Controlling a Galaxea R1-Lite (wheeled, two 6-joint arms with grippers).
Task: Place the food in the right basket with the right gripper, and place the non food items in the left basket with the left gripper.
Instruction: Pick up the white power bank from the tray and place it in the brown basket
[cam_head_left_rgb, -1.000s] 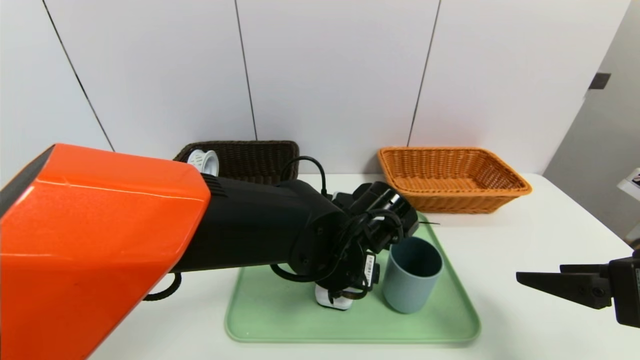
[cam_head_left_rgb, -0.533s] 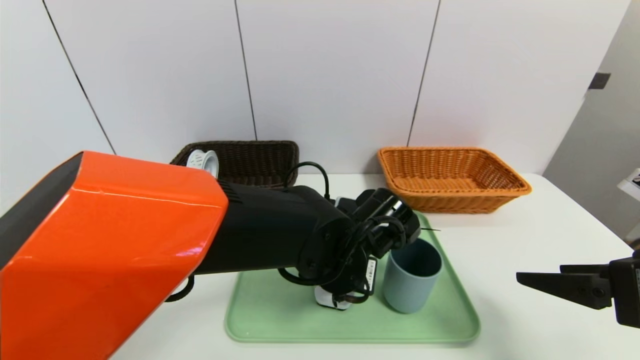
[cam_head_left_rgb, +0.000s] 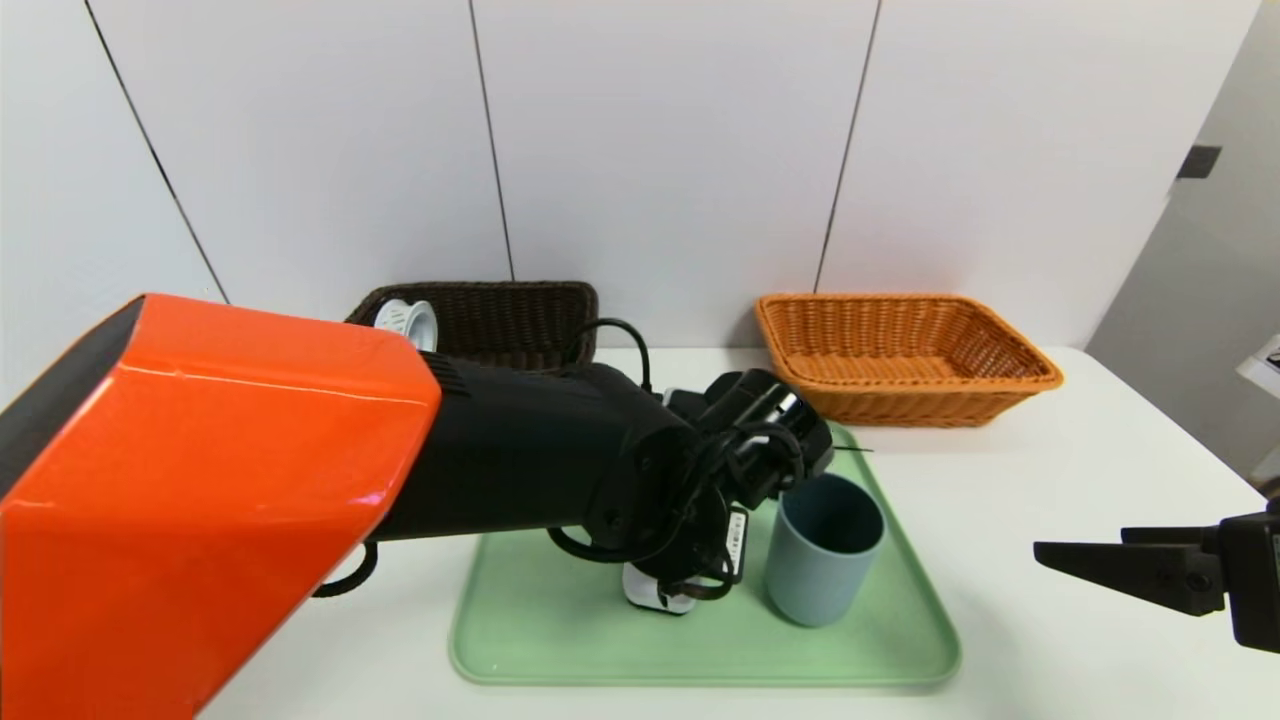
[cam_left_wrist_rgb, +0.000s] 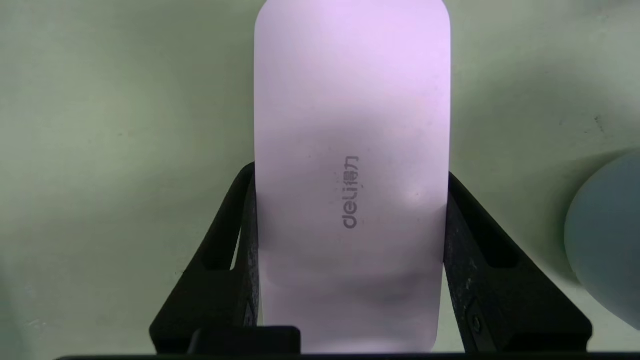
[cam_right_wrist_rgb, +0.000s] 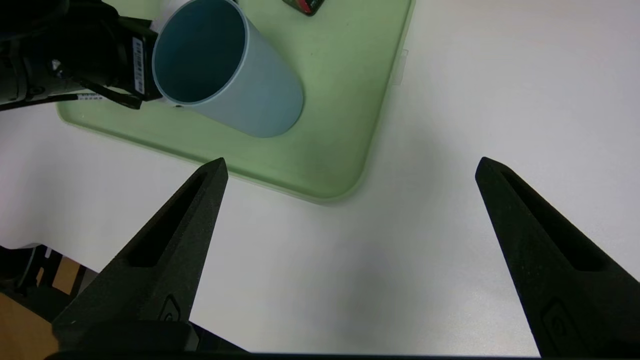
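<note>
My left gripper (cam_left_wrist_rgb: 350, 170) is down on the green tray (cam_head_left_rgb: 540, 620), its two black fingers pressed against the long sides of a white rounded box (cam_left_wrist_rgb: 350, 125) marked "deli". From the head view only the box's lower end (cam_head_left_rgb: 650, 597) shows under the wrist. A blue-grey cup (cam_head_left_rgb: 825, 550) stands upright on the tray just right of it. My right gripper (cam_right_wrist_rgb: 350, 162) hangs open over bare table, off the tray's front right corner. The dark brown basket (cam_head_left_rgb: 500, 315) is at the back left, the orange basket (cam_head_left_rgb: 905, 350) at the back right.
A white round item (cam_head_left_rgb: 408, 322) sits in the brown basket's left corner. A small dark and red packet (cam_right_wrist_rgb: 305, 5) lies at the tray's far side, mostly cut off. The white wall stands right behind both baskets.
The left arm dipped a little, then came back up and slightly left, and the white box shifted a little left with it. The right arm has not moved.
</note>
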